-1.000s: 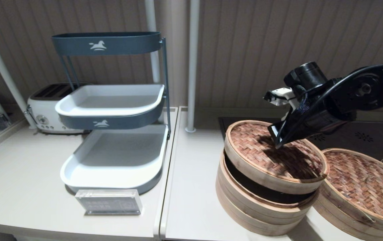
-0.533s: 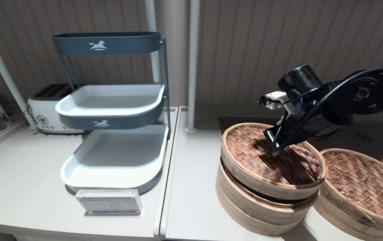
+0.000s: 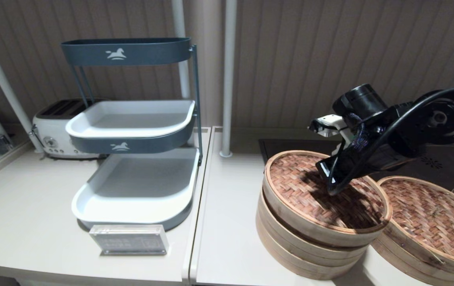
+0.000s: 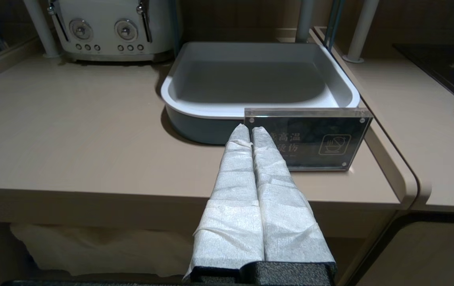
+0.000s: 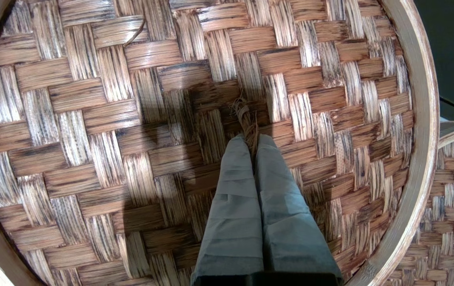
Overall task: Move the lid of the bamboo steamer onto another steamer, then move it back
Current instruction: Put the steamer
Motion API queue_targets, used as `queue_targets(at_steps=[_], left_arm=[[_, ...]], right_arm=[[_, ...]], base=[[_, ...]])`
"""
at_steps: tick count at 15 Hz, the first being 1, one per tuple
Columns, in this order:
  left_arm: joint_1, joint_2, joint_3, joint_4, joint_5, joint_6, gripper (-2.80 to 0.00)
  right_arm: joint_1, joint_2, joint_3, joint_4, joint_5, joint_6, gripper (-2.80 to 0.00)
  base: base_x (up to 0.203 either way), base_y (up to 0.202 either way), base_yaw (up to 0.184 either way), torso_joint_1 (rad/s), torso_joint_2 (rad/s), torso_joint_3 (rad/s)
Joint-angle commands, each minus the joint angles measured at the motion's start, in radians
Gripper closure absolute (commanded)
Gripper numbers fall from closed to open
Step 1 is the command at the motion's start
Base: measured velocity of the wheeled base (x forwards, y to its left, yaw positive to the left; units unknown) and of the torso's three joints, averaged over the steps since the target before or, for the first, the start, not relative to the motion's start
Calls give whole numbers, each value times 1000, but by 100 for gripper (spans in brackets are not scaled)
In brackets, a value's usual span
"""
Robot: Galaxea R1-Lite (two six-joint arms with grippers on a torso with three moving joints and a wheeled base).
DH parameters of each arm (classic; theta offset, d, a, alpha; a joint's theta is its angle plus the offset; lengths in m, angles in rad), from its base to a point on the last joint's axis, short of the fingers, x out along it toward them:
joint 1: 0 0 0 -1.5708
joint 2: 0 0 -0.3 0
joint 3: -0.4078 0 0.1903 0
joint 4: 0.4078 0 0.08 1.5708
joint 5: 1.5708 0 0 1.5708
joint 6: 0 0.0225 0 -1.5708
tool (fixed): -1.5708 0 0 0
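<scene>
The bamboo steamer lid (image 3: 302,186), reddish-brown weave in a pale hoop, lies on the taller steamer (image 3: 290,254), nearly flush with it. My right gripper (image 3: 332,190) reaches down onto its centre. In the right wrist view the right gripper (image 5: 251,137) is shut on the small dark knot (image 5: 245,115) of the lid (image 5: 92,119). The shallower steamer (image 3: 401,248) stands just to the right, a sliver sticking from its wall, its own woven lid (image 3: 429,214) on top. My left gripper (image 4: 249,128) is parked low at the counter's front edge, shut and empty.
A three-tier grey and white rack (image 3: 131,186) fills the left counter, with a white toaster (image 3: 52,131) behind it and an acrylic sign (image 3: 129,239) in front. Two white poles (image 3: 227,79) stand at the back. A dark hob (image 3: 429,161) lies behind the steamers.
The lid, tilted up with a dark gap under it a second ago, has come down onto the taller steamer and the gap has closed. My right gripper went down with it.
</scene>
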Motion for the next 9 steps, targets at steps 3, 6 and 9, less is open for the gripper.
queue_targets(at_steps=[3, 6, 9], left_arm=[[0, -3, 28, 0, -1, -1, 0], [0, -2, 28, 0, 0, -1, 0], [0, -2, 28, 0, 1, -1, 0]], right_arm=[[16, 1, 4, 2, -10, 0, 0], [30, 8, 0, 0, -31, 0, 0], [25, 21, -8, 0, -36, -1, 0]], base=[[0, 0, 0, 0, 0, 0], [0, 0, 0, 0, 0, 0], [0, 0, 0, 0, 0, 0]])
